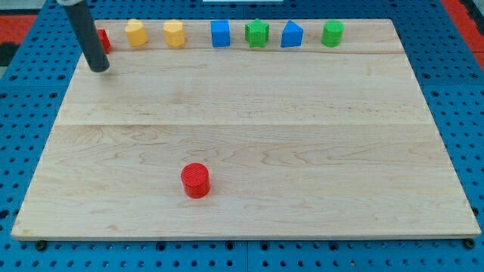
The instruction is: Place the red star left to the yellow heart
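While my tip (99, 68) holds nothing, it sits just beside a half-hidden red block (103, 39), maybe the star; no writing shows.

Wooden board (249, 128), 7 blocks along top edge, red cylinder (196, 180) near bottom

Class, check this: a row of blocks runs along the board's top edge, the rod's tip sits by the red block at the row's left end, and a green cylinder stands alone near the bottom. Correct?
One slip: the lone cylinder near the view's bottom is red, not green, as the camera view shows. The rest holds: the row lines the top edge, and my tip sits beside the partly hidden red block at its left end.
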